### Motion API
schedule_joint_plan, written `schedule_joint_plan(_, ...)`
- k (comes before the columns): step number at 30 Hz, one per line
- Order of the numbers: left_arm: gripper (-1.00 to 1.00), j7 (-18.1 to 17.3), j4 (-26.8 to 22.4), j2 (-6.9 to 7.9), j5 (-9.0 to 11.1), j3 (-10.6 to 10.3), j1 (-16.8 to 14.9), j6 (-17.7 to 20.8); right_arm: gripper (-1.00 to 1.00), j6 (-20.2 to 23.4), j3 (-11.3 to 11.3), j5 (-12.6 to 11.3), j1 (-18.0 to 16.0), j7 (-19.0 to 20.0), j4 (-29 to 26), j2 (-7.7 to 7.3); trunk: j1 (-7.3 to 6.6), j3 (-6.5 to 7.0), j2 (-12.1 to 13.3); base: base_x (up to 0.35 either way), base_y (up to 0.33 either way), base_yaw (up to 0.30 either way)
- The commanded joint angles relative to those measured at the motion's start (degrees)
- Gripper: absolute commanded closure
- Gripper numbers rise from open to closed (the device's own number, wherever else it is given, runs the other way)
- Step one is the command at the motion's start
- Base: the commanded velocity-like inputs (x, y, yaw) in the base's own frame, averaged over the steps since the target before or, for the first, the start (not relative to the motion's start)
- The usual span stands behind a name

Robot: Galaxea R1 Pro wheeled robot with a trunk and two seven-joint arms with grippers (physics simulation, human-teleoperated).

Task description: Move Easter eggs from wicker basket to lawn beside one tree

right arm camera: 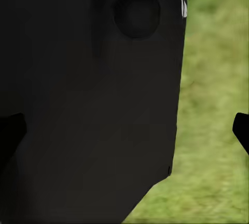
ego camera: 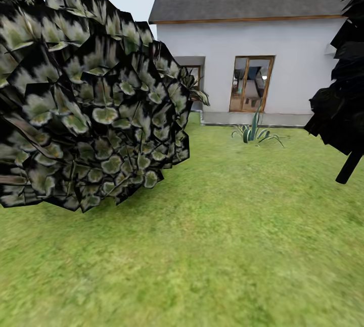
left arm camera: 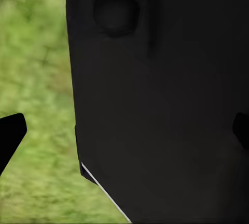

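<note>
Each claw's fingertips sat at the edges of its wrist view with nothing gripped between them, so I read the left claw (left arm camera: pixel 124 130) and right claw (right arm camera: pixel 124 128) as spread and empty over the lawn (ego camera: pixel 227 246). I had no eggs or basket before me, so their lie was untellable; I judged them light, smooth, best gripped across the middle.

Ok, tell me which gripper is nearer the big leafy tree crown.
Left, probably. The leafy crown sits on the robot's left in the head view. The left gripper and right gripper each hang open over lawn, so side alone decides.
</note>
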Motion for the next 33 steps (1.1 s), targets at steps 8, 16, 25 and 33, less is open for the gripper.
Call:
schedule_joint_plan(8, -1.00, 0.44, -2.57, -0.50, 2.58, 2.59, 0.26, 2.57, -1.00, 2.58, 2.63, -1.63, -2.64, -0.06, -2.61, 1.76, 0.00, -0.03, -0.01, 0.009, 0.010, 0.000)
schedule_joint_plan(16, -1.00, 0.44, -5.13, -0.50, 3.52, 4.71, 0.26, 5.14, -1.00, 5.15, 4.41, -1.63, -5.28, -0.06, -5.22, 1.76, 0.00, -0.03, -0.01, 0.008, 0.009, 0.000)
schedule_joint_plan(25, -1.00, 0.44, -8.02, -0.50, 3.52, 4.71, 0.26, 5.22, -1.00, 8.04, 4.41, -1.63, -6.38, -0.06, -8.13, 1.76, 0.00, -0.03, -0.01, 0.008, 0.009, 0.000)
schedule_joint_plan(33, -1.00, 0.16, -7.71, 1.15, 1.55, 2.79, 0.65, 3.29, -1.00, 6.73, 2.45, 0.25, -4.41, -0.06, -8.09, 1.24, 0.00, -0.03, -0.01, 0.005, 0.005, 0.092)
